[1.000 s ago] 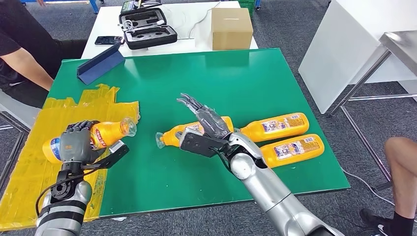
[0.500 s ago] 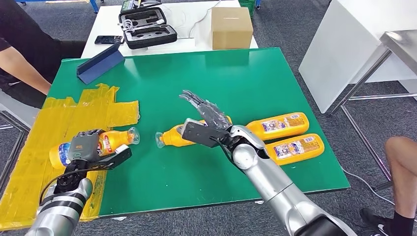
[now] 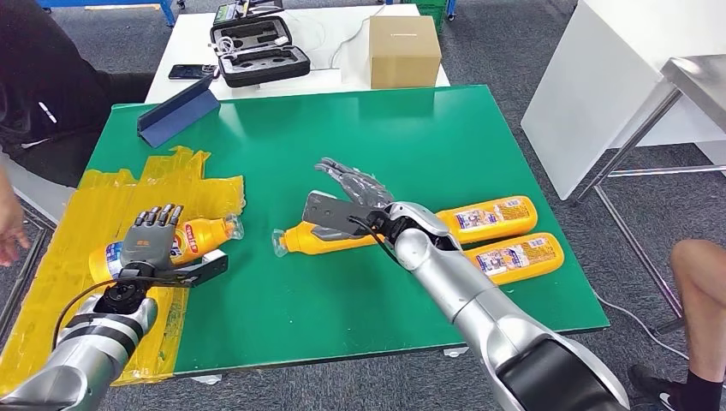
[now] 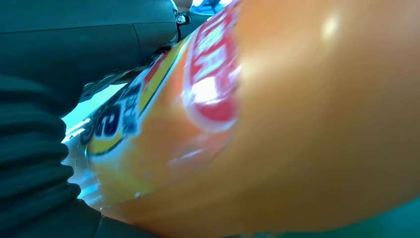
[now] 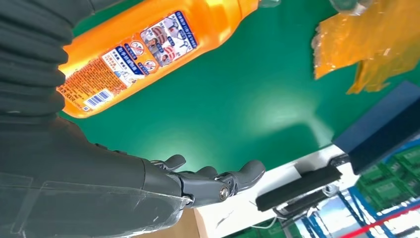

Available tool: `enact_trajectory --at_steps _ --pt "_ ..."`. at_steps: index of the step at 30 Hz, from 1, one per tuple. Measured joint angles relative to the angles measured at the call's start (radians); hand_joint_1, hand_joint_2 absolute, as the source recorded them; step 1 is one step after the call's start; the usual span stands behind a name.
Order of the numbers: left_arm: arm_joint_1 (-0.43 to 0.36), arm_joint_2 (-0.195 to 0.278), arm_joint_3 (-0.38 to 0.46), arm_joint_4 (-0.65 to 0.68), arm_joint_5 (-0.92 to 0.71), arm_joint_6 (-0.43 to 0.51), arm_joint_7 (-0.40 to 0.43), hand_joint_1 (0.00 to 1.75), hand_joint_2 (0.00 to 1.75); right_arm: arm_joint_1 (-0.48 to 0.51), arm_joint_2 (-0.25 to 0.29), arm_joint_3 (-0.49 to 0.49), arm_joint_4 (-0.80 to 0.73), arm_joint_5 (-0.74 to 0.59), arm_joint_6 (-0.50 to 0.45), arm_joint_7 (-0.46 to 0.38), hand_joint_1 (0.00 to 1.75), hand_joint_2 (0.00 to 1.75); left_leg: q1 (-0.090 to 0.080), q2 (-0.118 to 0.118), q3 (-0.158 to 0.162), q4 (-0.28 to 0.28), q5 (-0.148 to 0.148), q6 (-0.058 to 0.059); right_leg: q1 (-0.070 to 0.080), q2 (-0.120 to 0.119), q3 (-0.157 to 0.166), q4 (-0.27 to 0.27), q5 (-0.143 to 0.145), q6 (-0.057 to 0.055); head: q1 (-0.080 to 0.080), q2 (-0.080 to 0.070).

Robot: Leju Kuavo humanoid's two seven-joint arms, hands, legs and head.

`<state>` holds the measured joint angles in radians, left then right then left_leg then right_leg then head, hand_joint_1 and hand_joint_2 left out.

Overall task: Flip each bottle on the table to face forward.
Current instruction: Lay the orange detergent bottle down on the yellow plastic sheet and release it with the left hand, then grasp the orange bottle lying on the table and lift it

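Several orange bottles lie on the green table (image 3: 428,128). One bottle (image 3: 199,240), red label up, rests on the yellow tape (image 3: 103,197); my left hand (image 3: 150,241) lies against it with fingers straightened, the thumb alongside. That bottle (image 4: 277,124) is pressed close in the left wrist view. My right hand (image 3: 351,190) hovers open, fingers spread, just over the middle bottle (image 3: 304,238). The same bottle (image 5: 148,47) shows its back label, apart from my right hand's fingers (image 5: 213,181). Two more bottles (image 3: 484,218) (image 3: 512,257) lie to the right, back labels up.
A blue wedge stand (image 3: 175,111) sits at the table's far left corner. Behind it, a white table carries a cardboard box (image 3: 404,47), a black case (image 3: 257,47) and a phone (image 3: 190,70). A person (image 3: 34,94) sits at left; another person's leg (image 3: 698,282) is at right.
My left hand has lowered its bottle onto the yellow tape and straightened its fingers off it. My right hand has come down lower over the middle bottle.
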<state>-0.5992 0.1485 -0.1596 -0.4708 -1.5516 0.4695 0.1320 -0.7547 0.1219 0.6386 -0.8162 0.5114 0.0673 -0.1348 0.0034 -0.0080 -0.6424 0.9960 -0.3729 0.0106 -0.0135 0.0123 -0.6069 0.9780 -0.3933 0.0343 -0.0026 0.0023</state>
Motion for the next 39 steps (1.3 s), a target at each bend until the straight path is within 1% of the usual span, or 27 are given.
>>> enact_trajectory --at_steps 3,8,10,12,14,17,19,21,23,26,30,34,37,39 --pt "-0.003 0.003 -0.01 0.011 0.001 0.02 -0.039 0.0 0.0 -0.025 0.009 0.0 0.057 0.007 -0.014 0.0 0.0 1.75 0.0 -0.001 0.0 0.0 0.001 0.0 0.0 0.0 0.0 0.0 0.0 0.0 0.0 0.0" --pt "0.001 0.0 0.008 0.015 0.026 0.039 -0.112 0.0 0.0 -0.045 0.022 -0.01 0.13 0.027 -0.029 0.001 0.0 1.75 -0.001 -0.001 -0.001 0.0 0.001 0.001 -0.001 -0.001 -0.001 0.0 0.001 0.001 0.0 0.0" --pt "0.004 -0.004 0.028 0.015 0.078 0.042 -0.178 0.0 0.0 -0.049 0.026 -0.011 0.154 0.041 -0.034 0.005 0.0 1.75 -0.001 -0.001 -0.001 0.0 0.001 0.001 -0.001 -0.001 -0.002 0.0 0.001 0.001 0.0 0.0" --pt "0.005 -0.013 0.064 0.008 0.169 0.021 -0.282 0.0 0.0 -0.051 0.03 -0.013 0.181 0.061 -0.036 0.014 0.0 1.75 -0.001 -0.001 -0.002 0.0 0.001 0.001 -0.001 -0.001 -0.002 0.0 0.001 0.001 0.0 0.0" --pt "0.006 -0.023 0.112 -0.011 0.303 -0.037 -0.412 0.0 0.0 -0.052 0.034 -0.015 0.213 0.081 -0.037 0.021 0.0 1.75 0.0 -0.002 -0.002 0.0 0.001 0.001 0.0 -0.002 -0.002 0.0 0.001 0.001 0.0 0.0" --pt "0.016 -0.045 0.185 -0.059 0.527 -0.173 -0.596 0.0 0.0 -0.052 0.038 -0.02 0.26 0.104 -0.038 0.029 0.0 1.75 0.0 -0.001 -0.002 0.0 0.001 0.001 0.0 -0.002 -0.002 0.0 0.001 0.001 0.0 0.0" --pt "0.033 -0.061 0.224 -0.101 0.652 -0.256 -0.674 0.0 0.0 -0.052 0.04 -0.023 0.289 0.114 -0.038 0.034 0.0 1.75 0.0 0.0 -0.003 0.0 0.001 0.001 0.0 -0.001 -0.003 0.0 0.001 0.0 0.001 0.0" --pt "0.054 -0.079 0.256 -0.15 0.769 -0.328 -0.722 0.0 0.0 -0.052 0.041 -0.028 0.314 0.126 -0.038 0.041 0.0 1.75 -0.001 0.001 -0.003 0.001 0.001 0.001 0.0 -0.001 -0.004 0.0 0.002 -0.001 0.001 0.0" --pt "0.072 -0.097 0.285 -0.201 0.894 -0.402 -0.755 0.0 0.0 -0.052 0.041 -0.035 0.337 0.14 -0.037 0.051 0.0 1.75 -0.001 0.002 -0.004 0.001 0.001 0.001 -0.001 -0.001 -0.006 0.0 0.003 -0.001 0.0 0.0" --pt "0.095 -0.12 0.307 -0.281 1.024 -0.481 -0.768 0.0 0.0 -0.052 0.042 -0.043 0.365 0.153 -0.036 0.058 0.0 1.75 -0.001 0.002 -0.005 0.001 0.001 0.001 0.0 -0.001 -0.006 0.0 0.003 -0.001 0.001 0.0" --pt "0.119 -0.14 0.32 -0.356 1.085 -0.522 -0.771 0.0 0.0 -0.054 0.043 -0.049 0.387 0.164 -0.033 0.066 0.0 1.75 -0.001 0.003 -0.005 0.001 0.001 0.001 0.0 -0.001 -0.007 0.0 0.003 -0.002 0.0 0.0" --pt "0.152 -0.161 0.321 -0.441 1.133 -0.553 -0.771 0.0 0.0 -0.055 0.042 -0.056 0.407 0.189 -0.036 0.094 0.0 1.75 0.0 0.003 -0.005 0.001 0.001 0.001 0.0 -0.001 -0.007 0.0 0.002 -0.002 0.0 0.0" --pt "0.177 -0.175 0.312 -0.499 1.149 -0.564 -0.762 0.0 0.0 -0.057 0.039 -0.058 0.427 0.229 -0.037 0.145 0.0 1.75 0.0 0.002 -0.005 0.001 0.001 0.001 0.0 -0.001 -0.007 0.0 0.002 -0.002 0.001 0.0" --pt "0.187 -0.182 0.303 -0.527 1.162 -0.57 -0.755 0.0 0.0 -0.059 0.036 -0.054 0.441 0.271 -0.026 0.194 0.0 1.75 -0.001 0.002 -0.005 0.001 0.001 0.001 0.0 -0.001 -0.007 0.0 0.002 -0.002 0.001 0.0"
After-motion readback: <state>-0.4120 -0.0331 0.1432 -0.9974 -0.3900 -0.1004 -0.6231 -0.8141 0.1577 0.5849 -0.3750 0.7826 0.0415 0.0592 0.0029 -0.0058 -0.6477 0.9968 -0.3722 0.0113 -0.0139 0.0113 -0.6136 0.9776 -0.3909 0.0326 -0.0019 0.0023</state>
